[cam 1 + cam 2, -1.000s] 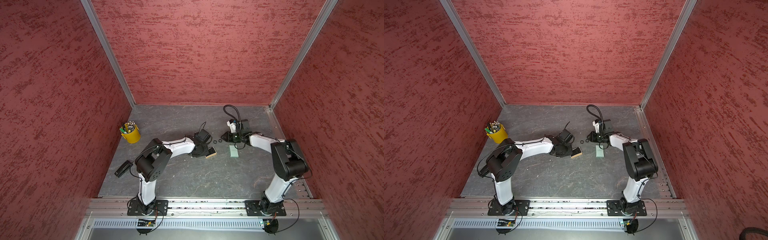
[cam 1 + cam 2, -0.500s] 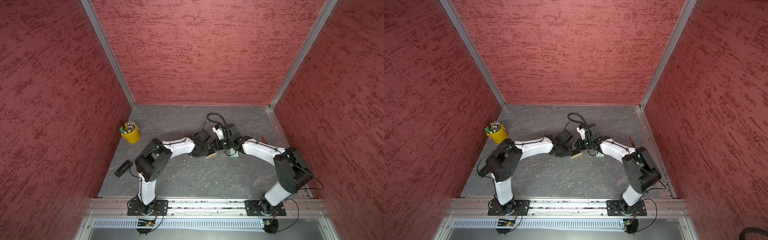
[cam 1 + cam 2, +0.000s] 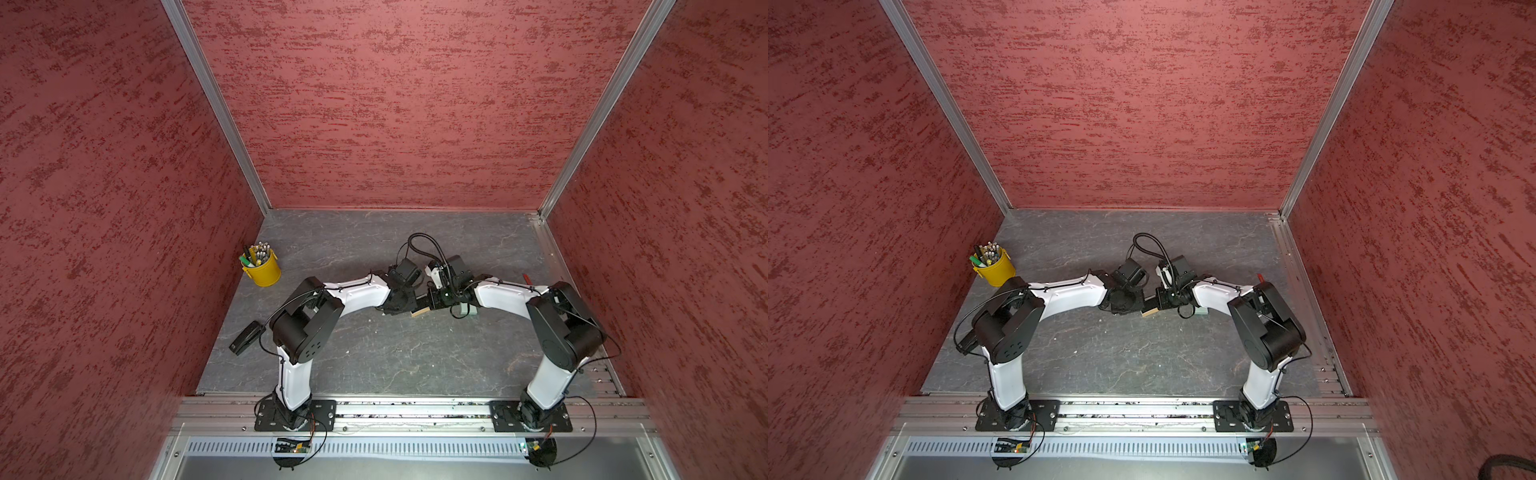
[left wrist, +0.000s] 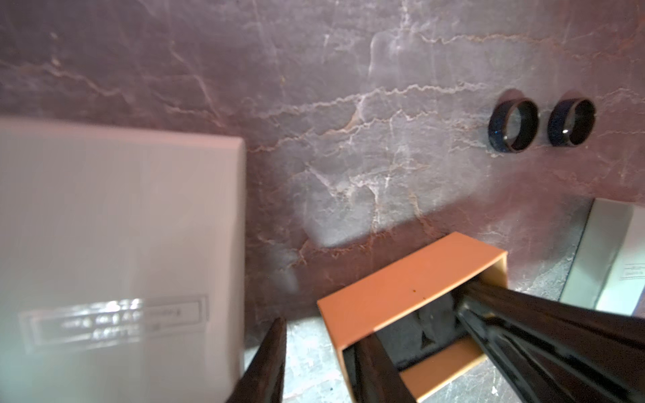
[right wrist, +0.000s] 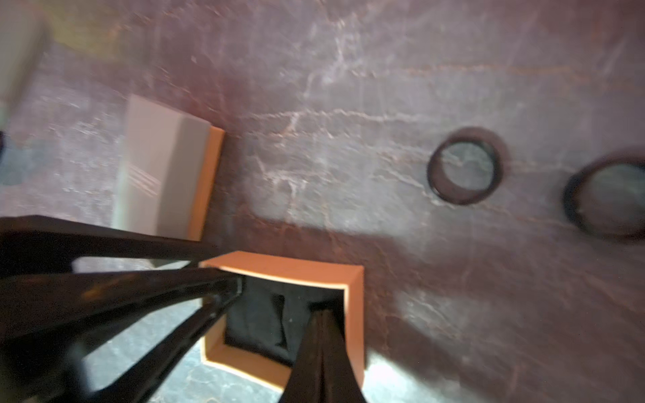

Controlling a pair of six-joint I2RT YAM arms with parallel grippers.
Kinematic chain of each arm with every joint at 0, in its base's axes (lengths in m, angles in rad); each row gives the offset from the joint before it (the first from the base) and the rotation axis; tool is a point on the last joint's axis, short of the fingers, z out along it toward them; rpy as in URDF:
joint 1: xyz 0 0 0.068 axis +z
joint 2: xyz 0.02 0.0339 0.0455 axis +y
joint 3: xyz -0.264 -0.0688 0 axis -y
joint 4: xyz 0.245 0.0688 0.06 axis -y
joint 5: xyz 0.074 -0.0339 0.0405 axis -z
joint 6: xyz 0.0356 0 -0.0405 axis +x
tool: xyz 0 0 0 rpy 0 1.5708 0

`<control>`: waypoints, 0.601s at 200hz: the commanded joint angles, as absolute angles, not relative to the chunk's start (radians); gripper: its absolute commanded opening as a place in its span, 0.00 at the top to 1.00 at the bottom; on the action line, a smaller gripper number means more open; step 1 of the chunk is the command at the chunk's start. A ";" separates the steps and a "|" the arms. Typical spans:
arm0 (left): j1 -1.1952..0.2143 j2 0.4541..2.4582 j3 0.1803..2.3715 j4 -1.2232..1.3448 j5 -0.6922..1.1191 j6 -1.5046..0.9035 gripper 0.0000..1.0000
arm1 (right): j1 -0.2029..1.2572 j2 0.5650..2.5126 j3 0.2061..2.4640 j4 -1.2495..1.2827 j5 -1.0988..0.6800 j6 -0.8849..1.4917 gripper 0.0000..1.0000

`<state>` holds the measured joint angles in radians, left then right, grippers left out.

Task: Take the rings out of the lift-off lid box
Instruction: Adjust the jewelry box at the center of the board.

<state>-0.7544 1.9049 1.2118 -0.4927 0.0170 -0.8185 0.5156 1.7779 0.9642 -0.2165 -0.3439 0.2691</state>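
The lift-off lid box point(image 4: 412, 279) is an open orange tray with a dark lining, seen as a tan edge point(image 3: 419, 311) in a top view. My left gripper point(image 4: 321, 329) is open and straddles one wall, with one finger point(image 4: 373, 370) inside and the other point(image 4: 268, 359) outside, apart from the wall. My right gripper point(image 5: 324, 310) reaches into the box point(image 5: 354, 314) from the opposite side. Its fingers are pressed together against an inner wall, and no ring shows between them. Two black rings point(image 4: 513, 125) point(image 4: 570, 122) lie on the table beyond the box, and they also show in the right wrist view point(image 5: 464, 165) point(image 5: 607, 197).
A pale mint box piece point(image 4: 104, 244) lies right beside my left gripper. Another point(image 3: 464, 309) sits under my right forearm. A yellow cup of pens point(image 3: 262, 266) stands at the back left, with a black stapler-like object point(image 3: 247, 337) near the left wall. Red walls close in three sides.
My right arm has swung left from the back right to the box, and its jaws have closed inside it. The left arm has not moved.
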 commanded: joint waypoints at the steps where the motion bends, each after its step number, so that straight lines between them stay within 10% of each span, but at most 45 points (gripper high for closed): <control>1: -0.759 1.885 1.214 -0.491 0.007 -0.827 0.66 | 0.525 1.792 0.999 -0.253 -0.279 0.241 0.94; 120: -0.753 1.781 1.185 -0.537 0.081 -0.830 0.49 | 0.531 1.788 1.103 -0.335 -0.277 0.172 0.85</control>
<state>-0.7559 1.8412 1.2049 -0.5003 0.0589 -0.8417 0.5259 1.8122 1.0748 -0.2970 -0.2771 0.1955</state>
